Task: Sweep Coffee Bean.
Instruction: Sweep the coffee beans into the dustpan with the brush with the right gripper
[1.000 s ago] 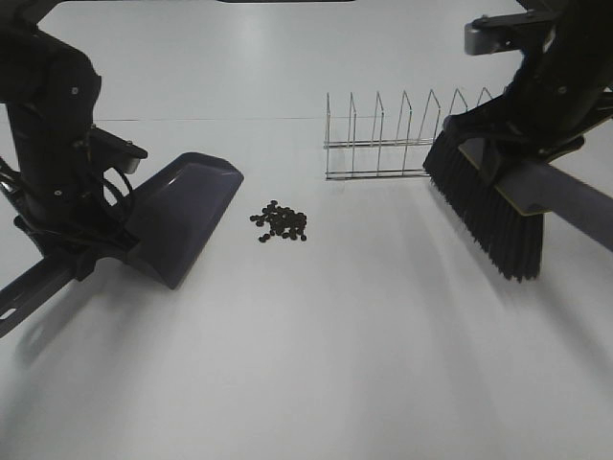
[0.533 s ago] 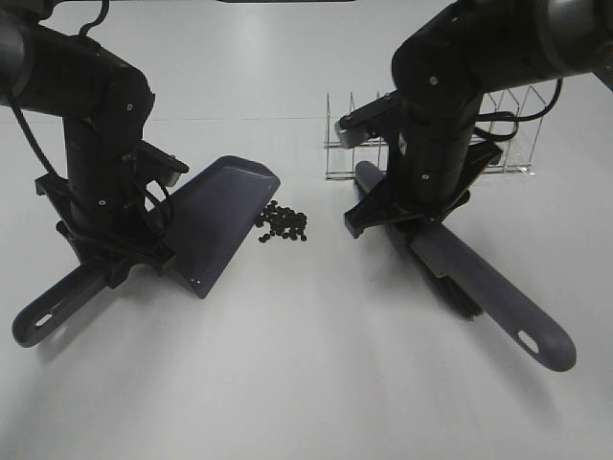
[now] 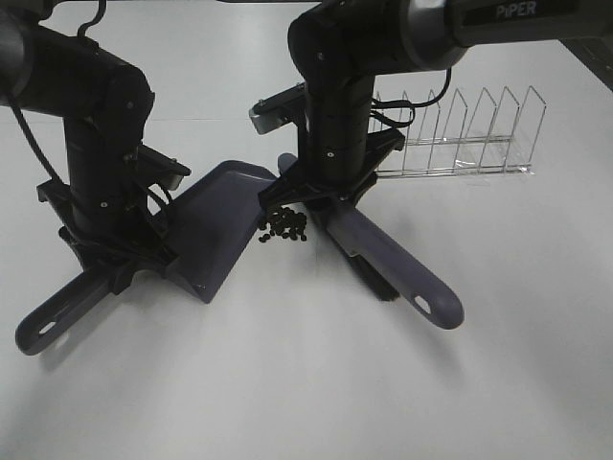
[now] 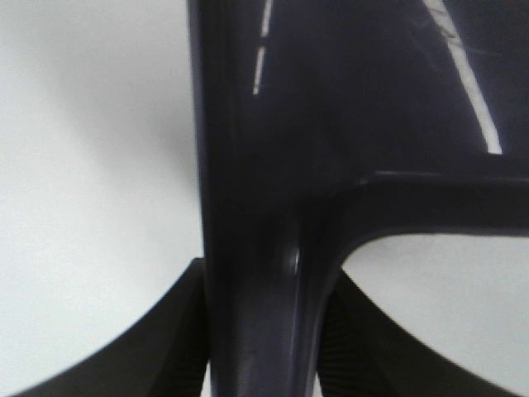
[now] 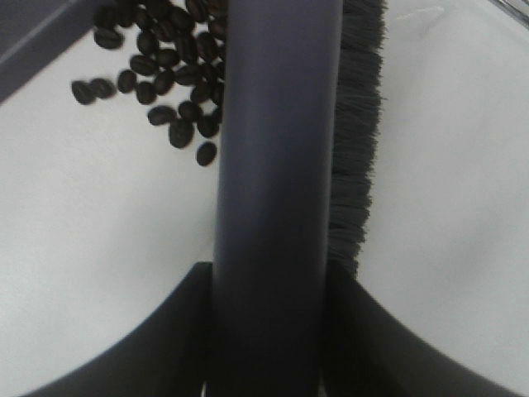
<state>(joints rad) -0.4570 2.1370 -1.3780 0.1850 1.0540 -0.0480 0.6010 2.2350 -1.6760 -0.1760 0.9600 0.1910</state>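
Observation:
The coffee beans (image 3: pixel 283 225) lie in a small dark pile on the white table, just off the front lip of the purple-grey dustpan (image 3: pixel 215 225). My left gripper (image 3: pixel 107 261) is shut on the dustpan's handle (image 4: pixel 256 289), with the pan tilted and its lip on the table. My right gripper (image 3: pixel 324 192) is shut on the purple-grey brush handle (image 3: pixel 393 268), directly right of the pile. In the right wrist view the beans (image 5: pixel 157 74) lie beside the handle (image 5: pixel 273 207), the black bristles (image 5: pixel 355 124) show on its other side, and the dustpan edge (image 5: pixel 25 41) sits in the corner.
A wire dish rack (image 3: pixel 460 134) stands at the back right, behind the right arm. The brush's handle end (image 3: pixel 431 311) points toward the front right. The dustpan's handle end (image 3: pixel 43 326) points toward the front left.
My right arm has swung the brush left from the rack to the right side of the bean pile. The dustpan moved right up to the beans, then held still.

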